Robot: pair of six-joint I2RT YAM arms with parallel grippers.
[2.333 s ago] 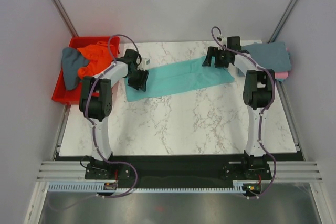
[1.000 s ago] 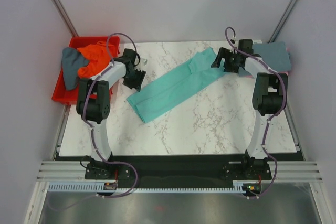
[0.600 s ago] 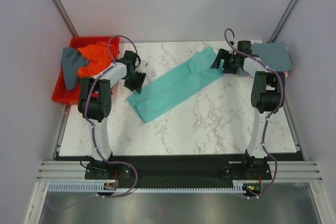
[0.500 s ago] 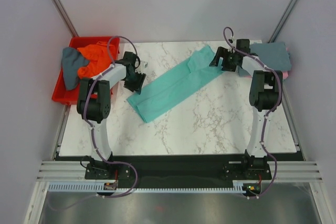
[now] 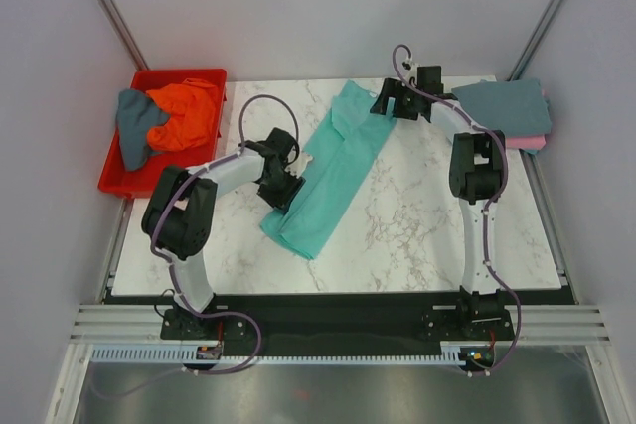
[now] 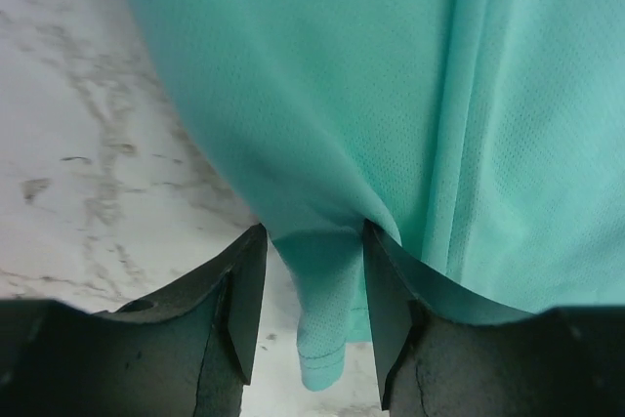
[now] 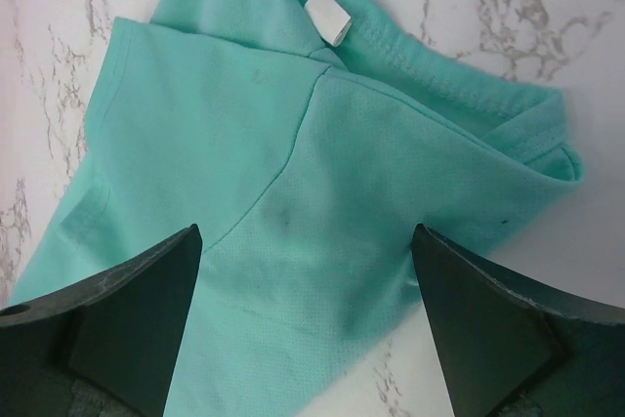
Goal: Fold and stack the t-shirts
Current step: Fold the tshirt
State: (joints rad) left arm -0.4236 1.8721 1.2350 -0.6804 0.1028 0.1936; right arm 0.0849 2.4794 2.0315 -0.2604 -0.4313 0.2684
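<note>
The left hand [image 6: 314, 241] is part open around a hemmed edge of the teal t-shirt [image 5: 333, 171], which is laid on the worktop [image 5: 427, 225] toward 12 o'clock. The right hand [image 7: 305, 236] is held apart over the collar. The cloth is judged light and limp, best held at the hems.

Matt knit teal t-shirt [image 5: 333, 171], glossy marble table [image 5: 417, 215]

Left arm [image 5: 192, 270] and right arm [image 5: 475, 245]: white links, black joints, purple cables, black bases at the table's [image 5: 397, 235] near edge.
</note>
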